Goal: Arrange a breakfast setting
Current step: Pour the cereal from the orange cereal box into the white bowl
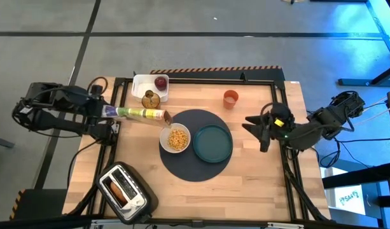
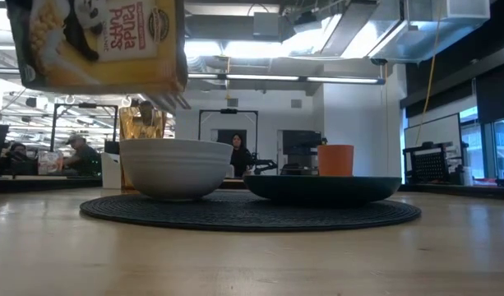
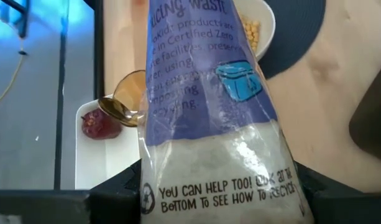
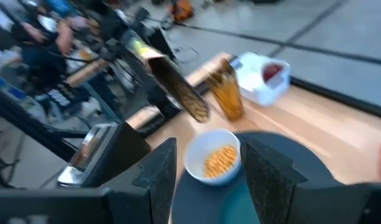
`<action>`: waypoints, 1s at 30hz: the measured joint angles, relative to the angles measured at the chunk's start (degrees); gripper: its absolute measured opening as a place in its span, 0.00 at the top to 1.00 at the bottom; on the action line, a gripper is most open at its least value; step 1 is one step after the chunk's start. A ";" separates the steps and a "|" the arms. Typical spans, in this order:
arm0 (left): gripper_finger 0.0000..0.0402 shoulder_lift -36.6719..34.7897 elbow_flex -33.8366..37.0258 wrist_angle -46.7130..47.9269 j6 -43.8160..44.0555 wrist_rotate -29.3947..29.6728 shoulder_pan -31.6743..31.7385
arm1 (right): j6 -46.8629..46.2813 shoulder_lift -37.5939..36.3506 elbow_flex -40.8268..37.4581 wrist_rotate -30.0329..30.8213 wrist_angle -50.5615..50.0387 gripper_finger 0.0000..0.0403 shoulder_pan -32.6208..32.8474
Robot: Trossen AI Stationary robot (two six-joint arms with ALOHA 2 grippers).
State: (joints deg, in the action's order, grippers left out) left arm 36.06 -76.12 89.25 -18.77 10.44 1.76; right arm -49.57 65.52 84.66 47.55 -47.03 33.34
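Step in hand: the left end effector point(image 1: 104, 112) grips the cereal bag point(image 1: 141, 114) by its sealed end, tilted with its mouth over the bowl point(image 1: 175, 138).
Done so far: cereal point(image 1: 177, 137) lies in the bowl; bowl and plate point(image 1: 212, 142) sit side by side on the mat point(image 1: 196, 145).
Left to do: judging by the layout, the cup point(image 1: 230, 98) stands well apart from the mat, the fruit point(image 1: 161, 82) rests in a white tray point(image 1: 142, 85), and a bagel, probably, sits in the toaster point(image 1: 123, 191).
Right end effector point(image 1: 263, 126): moves high above the table, right of the plate, fingers parted, holding nothing.
Counter point(image 1: 258, 178): pale wood, black frame.
Room: open workshop with ceiling lights; people far behind.
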 joint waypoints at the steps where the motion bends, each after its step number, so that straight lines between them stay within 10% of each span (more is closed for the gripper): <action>1: 0.49 -0.74 0.01 -0.47 0.41 -0.01 0.00 | 2.12 0.00 0.00 0.00 2.15 0.59 0.00; 30: 0.49 -12.87 0.01 -29.20 6.63 4.09 0.00 | 26.28 1.23 0.09 -9.49 31.80 0.39 -7.51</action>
State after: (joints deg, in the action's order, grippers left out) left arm 23.19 -76.11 60.05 -12.15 14.53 1.76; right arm -23.29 66.74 84.75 38.06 -15.23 25.83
